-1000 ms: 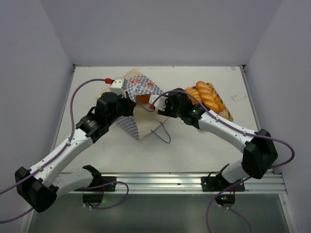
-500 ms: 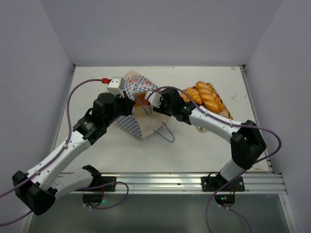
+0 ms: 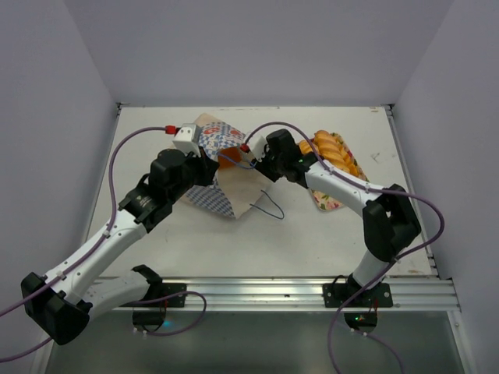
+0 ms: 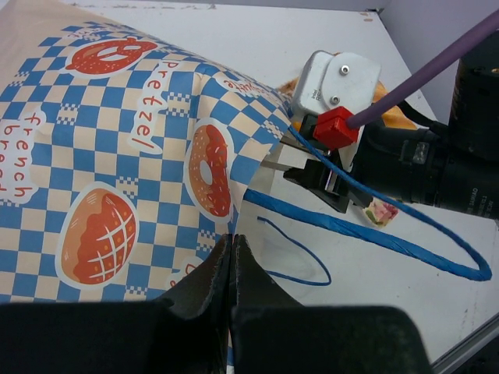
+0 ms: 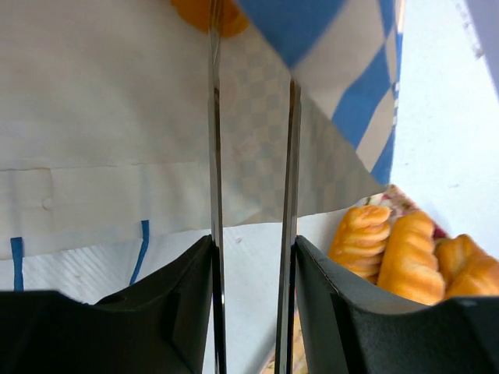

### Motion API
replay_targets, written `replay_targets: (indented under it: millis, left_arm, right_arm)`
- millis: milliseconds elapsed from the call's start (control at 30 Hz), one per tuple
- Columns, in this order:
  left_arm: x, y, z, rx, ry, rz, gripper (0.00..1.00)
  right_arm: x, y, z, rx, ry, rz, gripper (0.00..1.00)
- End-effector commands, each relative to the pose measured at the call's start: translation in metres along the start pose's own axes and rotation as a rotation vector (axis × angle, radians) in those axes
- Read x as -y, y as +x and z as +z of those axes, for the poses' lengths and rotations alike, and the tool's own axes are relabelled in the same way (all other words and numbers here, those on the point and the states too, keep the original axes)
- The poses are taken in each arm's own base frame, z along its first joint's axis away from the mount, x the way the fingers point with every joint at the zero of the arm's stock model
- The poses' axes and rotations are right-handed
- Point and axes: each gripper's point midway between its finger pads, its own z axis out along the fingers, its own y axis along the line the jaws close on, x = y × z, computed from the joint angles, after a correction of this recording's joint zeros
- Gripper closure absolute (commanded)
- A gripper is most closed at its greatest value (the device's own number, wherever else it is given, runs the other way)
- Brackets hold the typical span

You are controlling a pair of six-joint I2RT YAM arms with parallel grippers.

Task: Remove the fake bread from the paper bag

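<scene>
Cream-tan paper bag with blue-and-white checks [image 3: 222, 139] lies on the white surface [image 3: 195, 234], its edge clamped in the left pincer [image 4: 232, 249]. Right pincer [image 5: 251, 70], narrowly parted and empty, sits at the mouth; next, I'd say, it must close on the glossy orange toy bread [image 5: 191, 12] inside.

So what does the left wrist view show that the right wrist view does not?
Only left wrist: the printed outside of the paper bag, the left gripper shut on its edge, a blue cord handle. Only right wrist: the bag's plain inside, past the open right gripper; ridged loaves shown clearly. Both: the blue checks and some orange bread.
</scene>
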Motion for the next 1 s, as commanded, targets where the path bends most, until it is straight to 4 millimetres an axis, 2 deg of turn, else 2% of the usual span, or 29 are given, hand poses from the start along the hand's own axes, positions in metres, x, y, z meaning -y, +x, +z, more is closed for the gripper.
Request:
replay_targets:
  millis: [0, 133, 433, 667, 767, 967]
  left_arm:
    - [0.005, -0.015, 0.001, 0.07, 0.029, -0.015, 1.0]
    - [0.006, -0.012, 0.003, 0.071, 0.038, -0.028, 1.0]
    - [0.013, -0.007, 0.009, 0.06, 0.077, -0.04, 1.0]
    - [0.019, -0.005, 0.015, 0.052, 0.108, -0.055, 1.0]
    - [0.02, -0.005, 0.016, 0.05, 0.112, -0.057, 1.0]
    - [0.025, -0.005, 0.016, 0.049, 0.136, -0.056, 1.0]
  right_arm:
    - [0.0, -0.009, -0.001, 0.055, -0.064, 0.13, 0.53]
    - [-0.011, -0.008, 0.002, 0.062, -0.128, 0.194, 0.53]
    - [-0.023, -0.006, 0.012, 0.062, -0.167, 0.293, 0.53]
    - [-0.009, 0.003, 0.017, 0.041, -0.065, 0.33, 0.53]
    - [-0.003, -0.003, 0.014, 0.07, -0.039, 0.333, 0.53]
    - [-0.018, 0.01, 0.03, 0.017, -0.087, 0.341, 0.54]
